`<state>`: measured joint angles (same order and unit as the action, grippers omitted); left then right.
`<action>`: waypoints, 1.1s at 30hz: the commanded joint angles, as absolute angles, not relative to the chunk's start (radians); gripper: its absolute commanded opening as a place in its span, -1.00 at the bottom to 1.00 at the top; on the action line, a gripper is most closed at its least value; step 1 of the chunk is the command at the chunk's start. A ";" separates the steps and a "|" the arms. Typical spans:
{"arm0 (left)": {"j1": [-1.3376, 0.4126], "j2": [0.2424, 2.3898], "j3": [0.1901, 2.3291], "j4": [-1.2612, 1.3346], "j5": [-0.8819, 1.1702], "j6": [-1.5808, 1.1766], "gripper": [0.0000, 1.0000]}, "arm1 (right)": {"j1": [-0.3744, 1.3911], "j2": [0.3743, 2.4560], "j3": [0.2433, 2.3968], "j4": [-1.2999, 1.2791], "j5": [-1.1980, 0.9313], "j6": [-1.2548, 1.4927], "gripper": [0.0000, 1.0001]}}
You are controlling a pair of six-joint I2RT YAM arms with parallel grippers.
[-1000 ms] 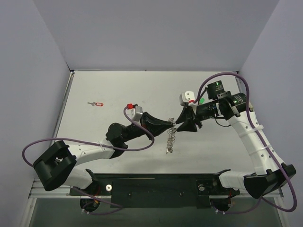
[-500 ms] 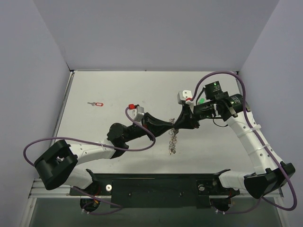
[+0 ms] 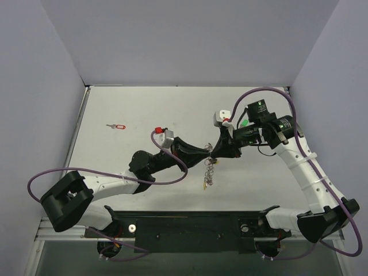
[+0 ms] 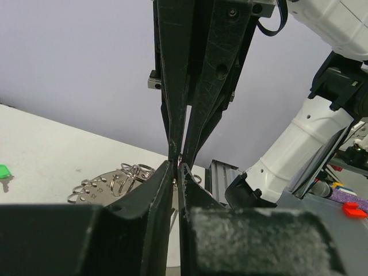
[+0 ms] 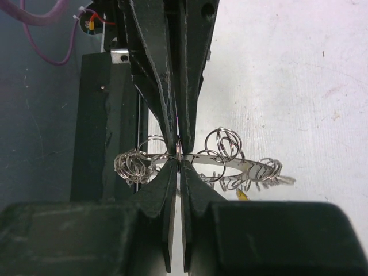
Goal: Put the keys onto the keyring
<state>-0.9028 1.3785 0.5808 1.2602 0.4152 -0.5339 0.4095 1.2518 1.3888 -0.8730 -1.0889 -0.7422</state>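
Note:
The keyring is a silvery band strung with many small split rings, hanging above the table between both arms. My left gripper and right gripper meet tip to tip, both shut on its top. In the right wrist view my gripper pinches the keyring, and a yellow key head dangles below. In the left wrist view my gripper is shut, with the keyring to its left. A red-headed key lies at the far left. A green-headed key lies on the table.
The white table is walled at the back and both sides. The black base rail runs along the near edge. Purple cables loop beside both arms.
My right gripper has closed on the keyring. The ring bunch now hangs a little further left.

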 commanded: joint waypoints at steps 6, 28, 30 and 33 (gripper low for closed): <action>-0.871 1.161 0.526 1.271 0.425 -0.480 -0.23 | 0.428 1.230 1.376 -0.948 -1.029 -0.768 -1.00; -1.008 1.109 0.787 0.402 0.397 -0.023 -0.15 | 0.532 1.436 1.608 -1.483 -0.741 -1.012 -1.00; -1.011 1.144 0.781 0.472 0.391 -0.032 -0.16 | 0.532 1.437 1.608 -1.486 -0.745 -1.012 -1.00; -1.017 1.195 0.781 0.570 0.387 -0.048 -0.19 | 0.531 1.436 1.597 -1.486 -0.749 -1.015 -1.00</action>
<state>-1.0077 1.1564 0.7601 0.3847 0.4168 -0.0231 0.5255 1.4277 1.5745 -1.2980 -0.7311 -0.9977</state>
